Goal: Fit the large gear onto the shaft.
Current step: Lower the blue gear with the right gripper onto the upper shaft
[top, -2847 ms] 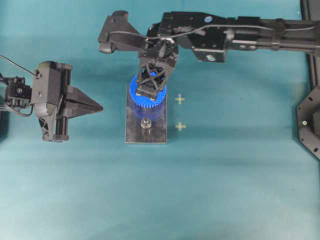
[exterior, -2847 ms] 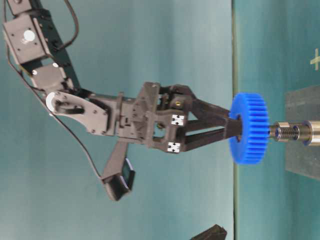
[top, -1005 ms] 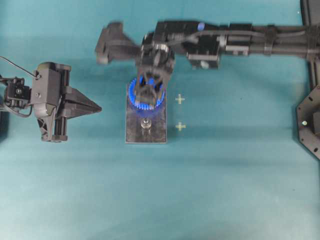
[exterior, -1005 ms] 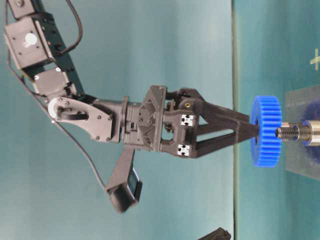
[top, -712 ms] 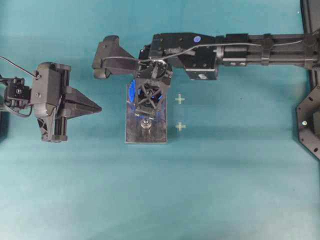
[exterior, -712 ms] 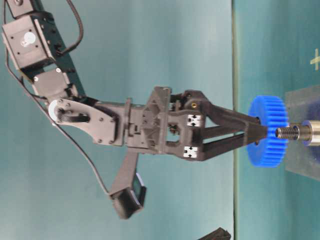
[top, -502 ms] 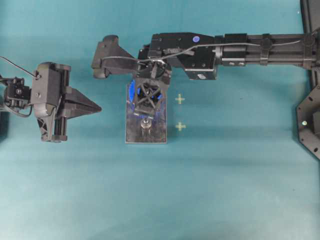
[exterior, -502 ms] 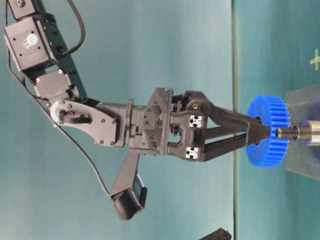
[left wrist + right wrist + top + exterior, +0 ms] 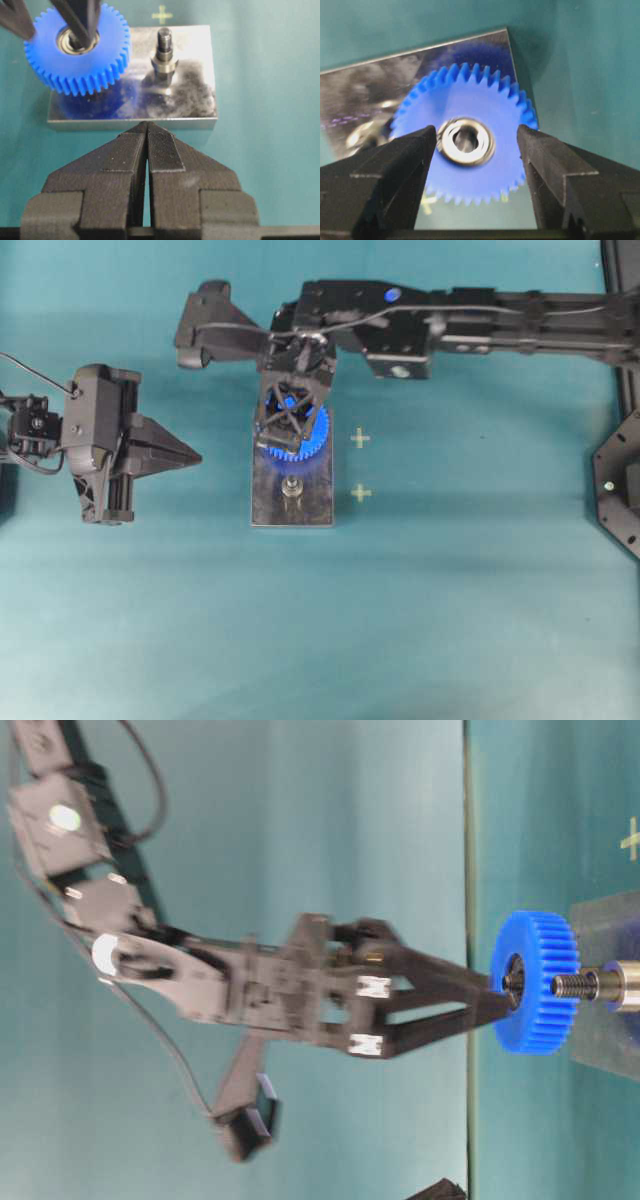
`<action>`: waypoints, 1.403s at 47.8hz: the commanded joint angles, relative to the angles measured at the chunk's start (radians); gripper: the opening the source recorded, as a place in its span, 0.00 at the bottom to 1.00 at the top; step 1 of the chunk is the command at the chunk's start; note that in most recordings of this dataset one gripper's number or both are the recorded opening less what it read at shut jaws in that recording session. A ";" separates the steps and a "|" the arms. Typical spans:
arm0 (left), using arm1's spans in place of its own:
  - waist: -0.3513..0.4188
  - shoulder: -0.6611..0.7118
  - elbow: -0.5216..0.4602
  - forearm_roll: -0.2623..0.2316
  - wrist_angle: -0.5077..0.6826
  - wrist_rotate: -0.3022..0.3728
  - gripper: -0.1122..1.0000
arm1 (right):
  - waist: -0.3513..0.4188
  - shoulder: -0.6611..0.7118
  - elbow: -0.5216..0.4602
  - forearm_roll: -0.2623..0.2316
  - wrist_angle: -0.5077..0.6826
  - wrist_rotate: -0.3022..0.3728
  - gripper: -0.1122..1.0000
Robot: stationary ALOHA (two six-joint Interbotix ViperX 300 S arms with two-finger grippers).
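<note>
On the worktop (image 9: 450,620) the steel plate (image 9: 291,512) lies near the middle of the overhead view. The large gear (image 9: 298,435) sits over the plate's far half, above the shaft (image 9: 465,141) seen through its hub in the right wrist view. The second peg (image 9: 291,487) stands free on the near half. The right gripper (image 9: 288,430) is above the gear, a finger on either side of its hub. The left gripper (image 9: 190,454) lies well apart to the plate's left. Two cross marks (image 9: 360,466) lie just right of the plate.
</note>
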 commanded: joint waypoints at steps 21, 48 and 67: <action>-0.002 -0.011 -0.009 0.003 -0.011 -0.003 0.10 | -0.025 -0.041 -0.054 0.011 0.035 -0.012 0.74; 0.015 -0.051 0.005 0.003 -0.011 -0.002 0.10 | -0.005 -0.308 0.193 0.011 0.005 -0.043 0.73; 0.023 -0.114 0.037 0.003 -0.020 0.003 0.10 | 0.003 -0.537 0.517 0.011 -0.341 -0.055 0.73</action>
